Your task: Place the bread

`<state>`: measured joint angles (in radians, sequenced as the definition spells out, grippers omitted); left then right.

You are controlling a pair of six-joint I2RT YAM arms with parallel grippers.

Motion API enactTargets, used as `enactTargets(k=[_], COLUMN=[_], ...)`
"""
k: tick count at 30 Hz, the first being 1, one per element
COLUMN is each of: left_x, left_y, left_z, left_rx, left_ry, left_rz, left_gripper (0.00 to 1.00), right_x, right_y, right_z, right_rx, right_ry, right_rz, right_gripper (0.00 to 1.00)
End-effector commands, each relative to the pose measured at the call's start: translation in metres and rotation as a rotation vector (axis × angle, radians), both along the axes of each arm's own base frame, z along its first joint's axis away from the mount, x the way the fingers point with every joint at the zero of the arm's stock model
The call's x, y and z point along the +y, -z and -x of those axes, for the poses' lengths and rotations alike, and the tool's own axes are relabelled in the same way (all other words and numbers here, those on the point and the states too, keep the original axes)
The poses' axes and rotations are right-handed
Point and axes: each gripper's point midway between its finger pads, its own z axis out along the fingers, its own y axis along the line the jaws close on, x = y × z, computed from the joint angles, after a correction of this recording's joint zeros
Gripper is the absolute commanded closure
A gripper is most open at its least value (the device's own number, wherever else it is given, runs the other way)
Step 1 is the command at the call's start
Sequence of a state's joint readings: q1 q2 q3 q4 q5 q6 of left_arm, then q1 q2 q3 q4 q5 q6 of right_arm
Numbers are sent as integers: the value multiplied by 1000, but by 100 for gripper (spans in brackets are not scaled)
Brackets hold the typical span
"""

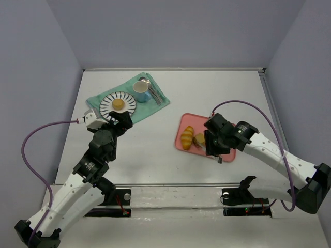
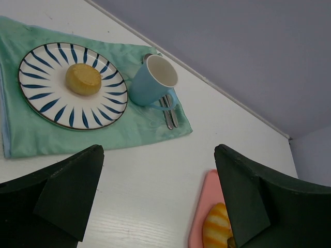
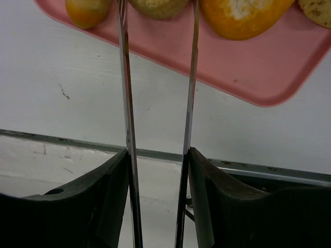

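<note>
The right tool (image 3: 158,155) pinches metal tongs (image 3: 125,77), whose blades straddle a bread roll (image 3: 155,6) straight ahead on the pink tray (image 3: 269,77). The left tool (image 2: 158,155), spread and empty, lies farther away.

I count one striped plate (image 2: 36,88) carrying one round bun (image 2: 83,78), one blue cup (image 2: 150,82), one green cloth (image 2: 31,134) and what look like two metal utensils (image 2: 169,111). There is one pink tray (image 3: 269,77). My right wrist camera shows parts of four bread pieces (image 3: 243,13) on it, while the overhead view shows only two.
</note>
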<state>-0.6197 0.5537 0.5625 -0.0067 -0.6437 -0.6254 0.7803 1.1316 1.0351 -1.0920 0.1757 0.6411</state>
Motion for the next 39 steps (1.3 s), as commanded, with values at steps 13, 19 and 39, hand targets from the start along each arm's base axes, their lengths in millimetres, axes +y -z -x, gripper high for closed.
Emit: enactTargets(k=[13, 19, 39], left_x=[5, 5, 12], left_y=[-9, -9, -6], left_z=[-4, -4, -1], left_rx=[-40, -40, -34], left_ry=[-30, -33, -65], left_rz=[16, 14, 23], left_gripper=[1, 1, 1], right_x=[15, 74, 332], right_y=[-77, -117, -93], right_z=[-47, -65, -184], right_rx=[-312, -462, -459], right_ry=[9, -243, -860], right_rz=[-120, -332, -668], right_gripper=[70, 74, 70])
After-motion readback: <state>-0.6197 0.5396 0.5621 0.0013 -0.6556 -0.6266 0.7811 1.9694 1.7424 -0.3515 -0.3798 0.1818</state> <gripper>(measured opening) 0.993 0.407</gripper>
